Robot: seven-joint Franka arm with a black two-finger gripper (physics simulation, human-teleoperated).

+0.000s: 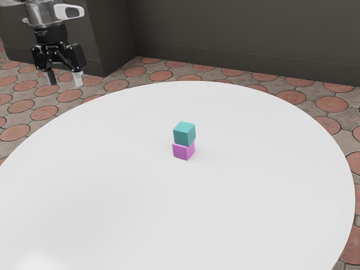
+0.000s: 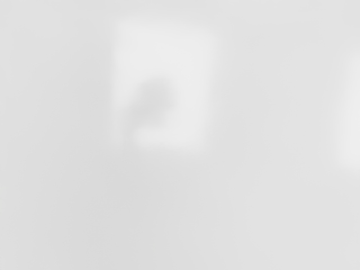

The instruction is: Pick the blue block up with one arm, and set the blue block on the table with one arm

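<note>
blue block [image 1: 184,134] is sitting on the pink block [image 1: 183,151] while the gripper [image 1: 64,82] is hanging well apart, fingers spread, so any too-low grasp is likely risking pinching both or toppling them.

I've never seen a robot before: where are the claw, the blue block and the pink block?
Claw [image 1: 66,83], exterior view, between its fingertips.
Blue block [image 1: 181,136], exterior view, front face.
Pink block [image 1: 181,151], exterior view, front face.
</note>
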